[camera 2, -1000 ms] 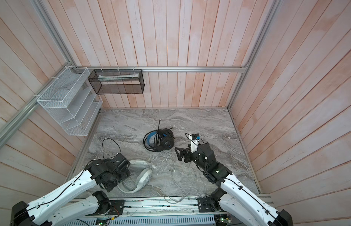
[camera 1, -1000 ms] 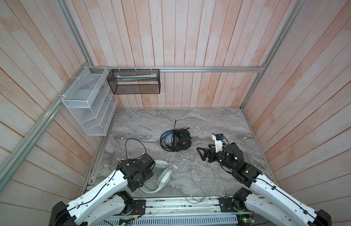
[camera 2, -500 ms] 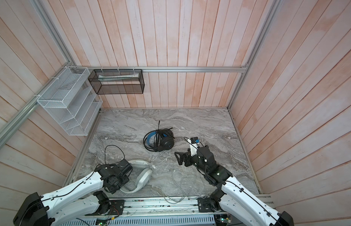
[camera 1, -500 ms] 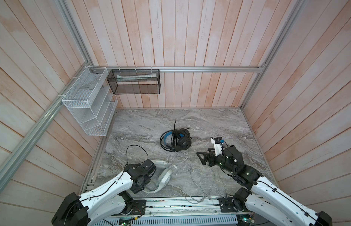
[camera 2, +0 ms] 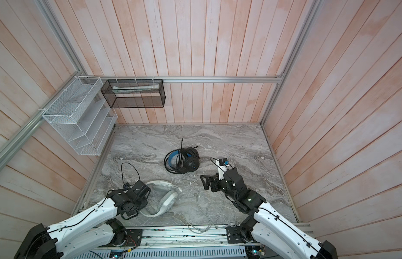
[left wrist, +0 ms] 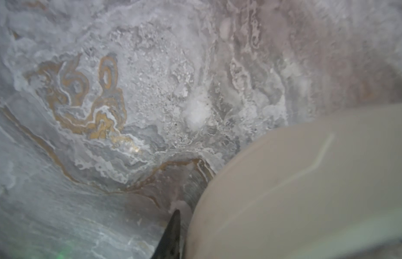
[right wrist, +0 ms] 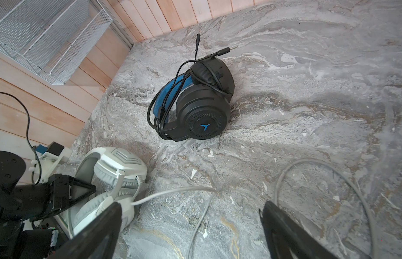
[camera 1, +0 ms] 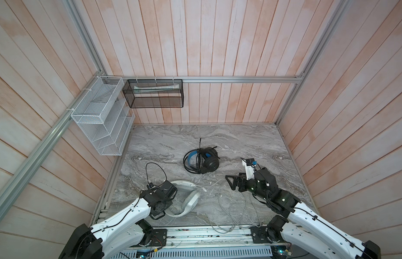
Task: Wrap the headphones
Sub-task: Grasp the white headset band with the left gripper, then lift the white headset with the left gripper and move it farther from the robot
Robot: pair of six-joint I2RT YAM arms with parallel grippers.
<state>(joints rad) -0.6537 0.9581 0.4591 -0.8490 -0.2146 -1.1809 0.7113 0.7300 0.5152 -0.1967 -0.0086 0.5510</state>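
Left gripper (camera 1: 168, 192) is positioned at the white-grey headset (camera 1: 189, 200), near the tabletop's (camera 1: 240, 143) left front edge; its closure cannot be told.
Right gripper (camera 1: 231, 183) is held wide open and unloaded above the loose grey cable (camera 1: 232, 209). The black headset (camera 1: 208, 161), cable-wound, lies mid-table, with bare marble seen around it.

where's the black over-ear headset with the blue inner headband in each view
top view: black over-ear headset with blue inner headband, near the scene's centre
top view: same headset, near the centre again
left wrist: not in it
right wrist: beyond the white-grey plastic headset
shared landmark: white wire-mesh wall rack, absent from left wrist
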